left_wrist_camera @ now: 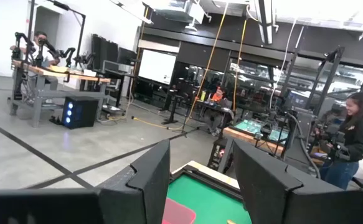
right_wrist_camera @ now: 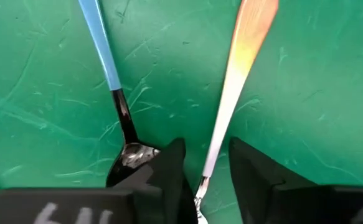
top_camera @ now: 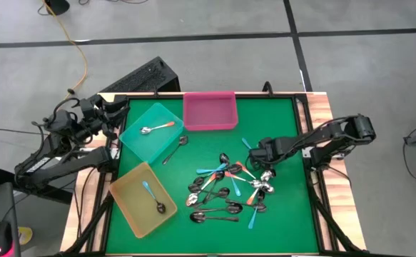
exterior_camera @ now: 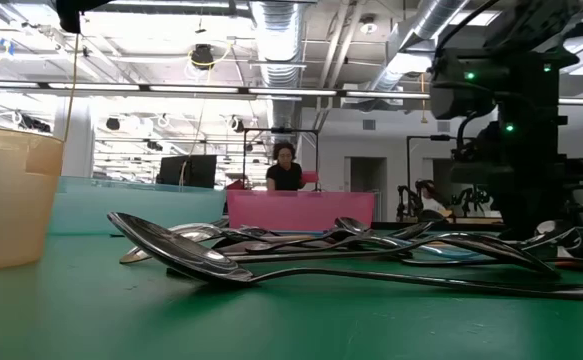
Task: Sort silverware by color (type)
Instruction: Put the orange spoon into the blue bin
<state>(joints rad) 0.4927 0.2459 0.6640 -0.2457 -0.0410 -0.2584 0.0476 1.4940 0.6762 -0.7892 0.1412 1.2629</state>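
Looking down on the green worktop point(top_camera: 279, 121), we see our right tool point(right_wrist_camera: 206, 177) low over the spoon pile point(top_camera: 229, 189), its fingers point(right_wrist_camera: 169, 168) set narrowly either side of an orange-handled spoon point(right_wrist_camera: 240, 68); whether they already pinch that thin stem we cannot quite tell from the wrist view. Just beside it lies a blue-handled spoon point(right_wrist_camera: 103, 53), its dark neck and shiny bowl near one finger. Our left tool point(top_camera: 111, 111) waits at the worktop's far left corner, part open and empty, pointing out into the room. Most spoons lie tangled in the pile toward the right half, blue, orange and dark handles crossing each other. A teal tray point(top_camera: 133, 135) holds one orange-handled spoon point(top_camera: 158, 128); a yellow tray point(top_camera: 125, 200) holds a blue-handled one point(top_camera: 148, 189) with a dark bowl point(top_camera: 160, 207); a pink tray point(top_camera: 209, 123) sits at the far edge. One dark spoon point(top_camera: 175, 150) lies alone just beside the teal tray. A person point(exterior_camera: 284, 170) stands in the room beyond.
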